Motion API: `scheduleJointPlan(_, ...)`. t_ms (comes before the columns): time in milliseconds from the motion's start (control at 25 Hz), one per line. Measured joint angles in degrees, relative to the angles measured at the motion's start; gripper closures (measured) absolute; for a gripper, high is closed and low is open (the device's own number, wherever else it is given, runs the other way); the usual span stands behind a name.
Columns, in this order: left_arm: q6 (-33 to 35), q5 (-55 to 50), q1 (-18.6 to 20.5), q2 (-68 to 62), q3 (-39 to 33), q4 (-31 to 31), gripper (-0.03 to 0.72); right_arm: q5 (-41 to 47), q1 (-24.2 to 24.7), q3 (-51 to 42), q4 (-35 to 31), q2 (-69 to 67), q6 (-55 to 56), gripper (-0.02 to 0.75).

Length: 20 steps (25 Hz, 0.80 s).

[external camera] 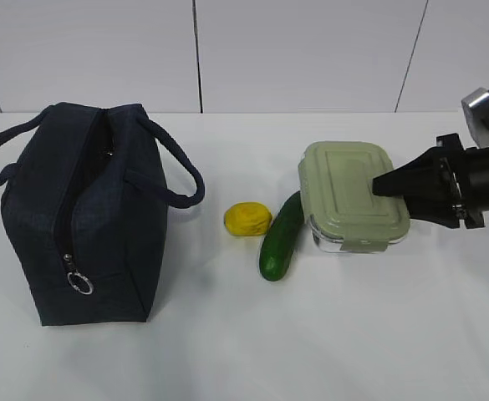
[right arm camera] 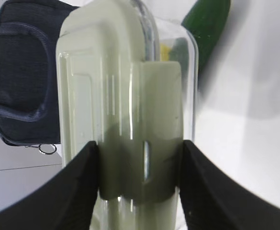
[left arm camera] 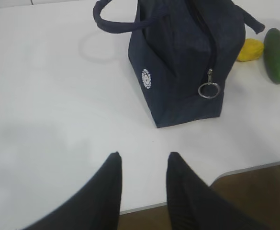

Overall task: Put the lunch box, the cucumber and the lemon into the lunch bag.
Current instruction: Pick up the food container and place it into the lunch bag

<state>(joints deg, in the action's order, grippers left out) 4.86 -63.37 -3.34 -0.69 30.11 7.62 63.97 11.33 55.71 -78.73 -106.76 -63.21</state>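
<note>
The lunch box [external camera: 348, 192], clear with a pale green clip lid, is at the right of the table. My right gripper [external camera: 384, 187] reaches in from the right and is shut on the box's near end; in the right wrist view its fingers press both sides of the box [right arm camera: 120, 86] at the clip [right arm camera: 140, 148]. The cucumber [external camera: 282, 236] lies just left of the box, and the lemon [external camera: 247, 220] is beside it. The navy lunch bag [external camera: 85, 217] stands at the left, its top gaping. My left gripper [left arm camera: 142, 160] is open and empty over bare table, short of the bag [left arm camera: 183, 72].
The bag's ring pull [left arm camera: 208, 89] hangs low on its end face and its handles [external camera: 177, 175] stick out sideways. The table's front edge [left arm camera: 254, 166] lies close under my left gripper. A white wall stands behind the table.
</note>
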Motion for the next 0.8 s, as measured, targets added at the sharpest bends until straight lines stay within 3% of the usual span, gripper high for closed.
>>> scheduleJointPlan(560,0.0,2.83,0.0,-0.7,0.0,7.99,0.462,0.44,-0.21,0.0,-1.6,5.38,3.68,0.36)
scheduleJointPlan(800,0.0,10.44,0.0,-9.55,2.65,11.89,0.442,0.66,-0.34,0.43,-1.6,8.59,5.56,0.36)
